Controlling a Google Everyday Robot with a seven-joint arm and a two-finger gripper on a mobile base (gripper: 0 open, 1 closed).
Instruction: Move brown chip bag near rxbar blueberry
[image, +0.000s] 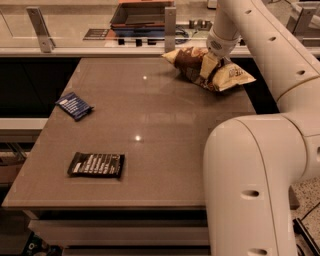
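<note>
Lying at the far right of the glossy brown table (165, 125), well apart from the rxbar blueberry (74, 106) near the left edge: the brown chip bag (187, 62), long axis slanting from far-left to near-right, one cream end pointing back-left, the other toward the right edge. Down on its middle, the pincer (209, 65), closed on the bag. Toward the front left, a flat black wrapper (96, 164); beyond the table, a pale counter (75, 30) bearing a dark tray (142, 14).
</note>
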